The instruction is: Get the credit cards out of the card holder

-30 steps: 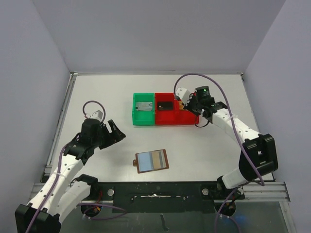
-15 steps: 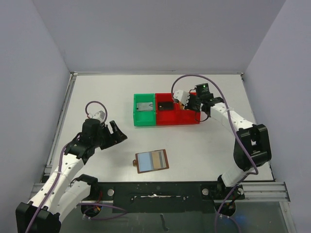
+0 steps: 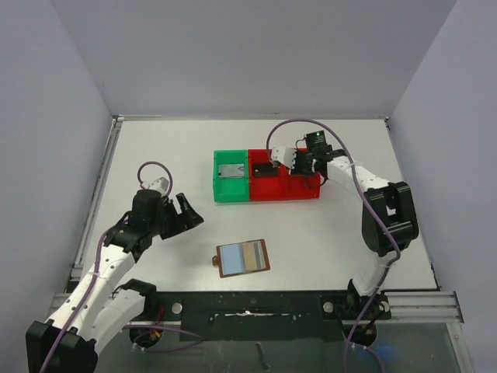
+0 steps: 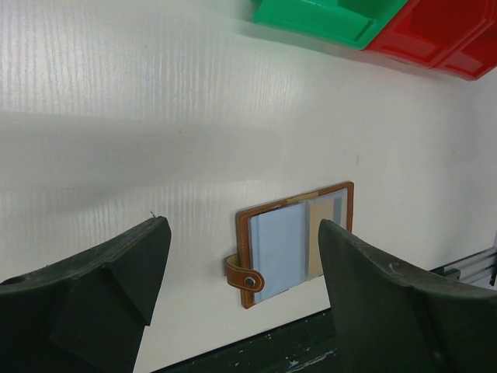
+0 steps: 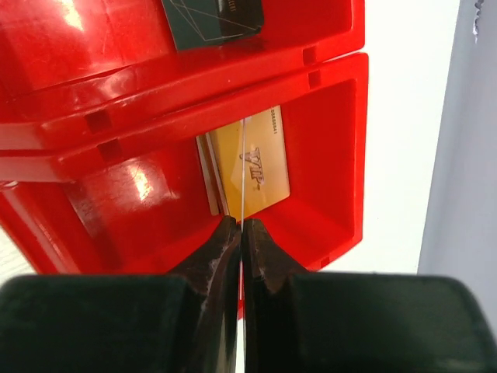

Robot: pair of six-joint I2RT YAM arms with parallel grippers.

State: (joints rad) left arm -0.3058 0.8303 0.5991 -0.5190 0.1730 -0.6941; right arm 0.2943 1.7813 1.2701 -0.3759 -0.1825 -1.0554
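The card holder lies open on the table near the front, brown-edged with pale blue pockets; in the left wrist view the card holder shows its snap strap. My left gripper hovers open to its left, and in its own view the left gripper holds nothing. My right gripper is shut on a thin credit card seen edge-on, over the right red bin. A gold credit card lies in that bin on other cards. From above, the right gripper sits over the red bins.
A green bin holding a grey card adjoins the red bins on the left. The left red bin holds a dark card. Grey walls enclose the table on three sides. A black rail runs along the front edge.
My right arm has swung left and back, bringing its gripper further over the red bins with the card still pinched. The left arm has hardly moved.
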